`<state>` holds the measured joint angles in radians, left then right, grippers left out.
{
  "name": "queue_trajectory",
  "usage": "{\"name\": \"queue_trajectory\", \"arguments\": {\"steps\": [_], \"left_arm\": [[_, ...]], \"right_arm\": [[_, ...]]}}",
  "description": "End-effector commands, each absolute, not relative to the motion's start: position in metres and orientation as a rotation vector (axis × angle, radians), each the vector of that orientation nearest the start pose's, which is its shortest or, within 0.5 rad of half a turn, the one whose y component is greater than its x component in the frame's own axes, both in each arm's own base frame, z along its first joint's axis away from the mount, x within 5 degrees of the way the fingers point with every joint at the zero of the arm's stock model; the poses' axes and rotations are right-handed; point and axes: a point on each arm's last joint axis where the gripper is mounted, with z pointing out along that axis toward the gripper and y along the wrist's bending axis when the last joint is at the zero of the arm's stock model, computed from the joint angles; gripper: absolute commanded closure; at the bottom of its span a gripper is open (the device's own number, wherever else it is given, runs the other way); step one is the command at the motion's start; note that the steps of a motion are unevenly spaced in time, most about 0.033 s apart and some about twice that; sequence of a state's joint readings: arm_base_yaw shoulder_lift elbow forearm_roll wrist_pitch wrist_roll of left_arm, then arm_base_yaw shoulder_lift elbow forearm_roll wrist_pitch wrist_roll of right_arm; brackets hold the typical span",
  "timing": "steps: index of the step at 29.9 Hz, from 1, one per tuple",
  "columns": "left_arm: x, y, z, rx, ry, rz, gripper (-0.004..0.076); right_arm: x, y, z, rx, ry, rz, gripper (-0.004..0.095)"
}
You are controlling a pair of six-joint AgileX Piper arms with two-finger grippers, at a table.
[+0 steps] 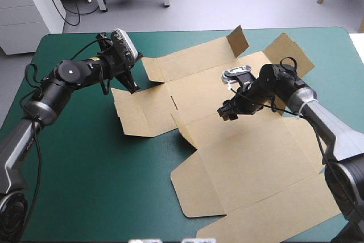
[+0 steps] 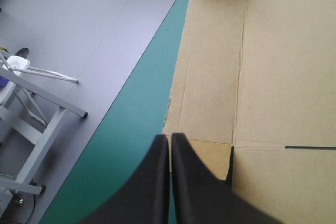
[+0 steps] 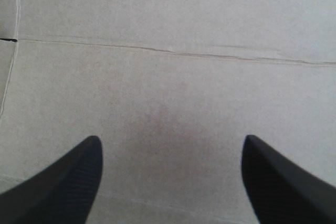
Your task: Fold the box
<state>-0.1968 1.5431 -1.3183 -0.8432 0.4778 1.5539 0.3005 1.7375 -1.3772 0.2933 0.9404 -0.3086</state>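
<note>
My left fingers are shut on nothing above the side flap of the box; my right fingers hang released over its middle. Walls are barely begun, so next I'd stand that flap up.

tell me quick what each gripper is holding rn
left gripper: shut, holding nothing
right gripper: open, holding nothing

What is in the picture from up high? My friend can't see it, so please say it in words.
A brown box, a cut board sheet, lies mostly flat on a teal-green table. The left gripper, jaws shut, hovers empty by its left flap, and the right gripper is over its middle with jaws open.
</note>
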Motion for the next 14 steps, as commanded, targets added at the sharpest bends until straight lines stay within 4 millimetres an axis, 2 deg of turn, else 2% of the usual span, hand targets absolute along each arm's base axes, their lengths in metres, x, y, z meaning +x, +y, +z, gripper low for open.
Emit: {"name": "queue_trajectory", "arguments": {"steps": [1, 14], "left_arm": [[0.3372, -0.1017, 0.3833, 1.049, 1.598, 0.011, 0.0728], [0.3360, -0.1028, 0.3823, 1.065, 1.602, -0.006, 0.0728]], "right_arm": [[0.3403, 0.1262, 0.2921, -0.644, 2.601, 0.373, 0.0055], [0.3399, 0.1264, 0.2920, -0.644, 2.605, 0.378, 0.0054]]}}
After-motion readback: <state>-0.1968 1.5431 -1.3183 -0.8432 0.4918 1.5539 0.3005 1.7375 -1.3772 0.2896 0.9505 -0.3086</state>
